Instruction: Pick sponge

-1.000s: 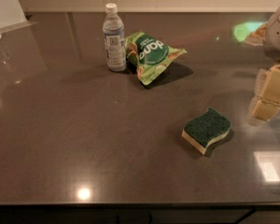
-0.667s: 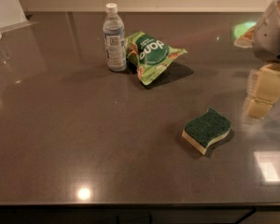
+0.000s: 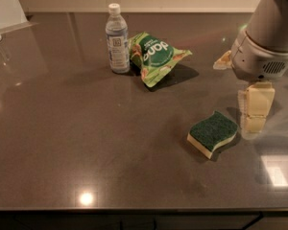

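We see the gripper (image 3: 254,121) low over the dark countertop (image 3: 86,128). The sponge (image 3: 213,133) lies flat just beside it, green side up, on the side of the gripper that faces the middle of the counter. They look close but apart.

The main risk, as we judge it, is that the gripper is beside the sponge and not above it. Coming straight down from here would meet bare counter or clip the sponge's near edge and push it across the smooth surface. The soft foam could also squash and slip from a shallow grasp.

The snack bag (image 3: 156,56) and the water bottle (image 3: 117,40) sit well away from the gripper, farther back on the counter, so we expect no trouble from them.

The gripper is open. The bulky wrist housing (image 3: 269,37) covers its upper part and is cut off at the frame edge. A small pale object behind that housing is too hidden to name.
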Motion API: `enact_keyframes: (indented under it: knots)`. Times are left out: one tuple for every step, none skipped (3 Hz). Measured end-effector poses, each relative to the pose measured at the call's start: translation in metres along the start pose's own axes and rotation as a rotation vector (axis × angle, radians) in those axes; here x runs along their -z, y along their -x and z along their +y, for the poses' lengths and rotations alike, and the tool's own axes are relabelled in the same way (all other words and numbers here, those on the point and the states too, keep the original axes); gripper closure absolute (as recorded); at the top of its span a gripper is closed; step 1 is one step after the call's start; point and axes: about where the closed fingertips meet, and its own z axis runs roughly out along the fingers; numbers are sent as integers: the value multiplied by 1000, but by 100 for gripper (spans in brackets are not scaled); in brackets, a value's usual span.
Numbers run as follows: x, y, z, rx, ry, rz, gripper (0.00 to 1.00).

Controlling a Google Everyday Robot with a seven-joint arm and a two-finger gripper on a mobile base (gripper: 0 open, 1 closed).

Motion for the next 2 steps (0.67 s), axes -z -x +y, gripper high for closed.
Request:
enact_keyframes:
  knots:
    - [-22,-3,8,75,26,13,0]
    - [-41,-2,15,112,36,-1,0]
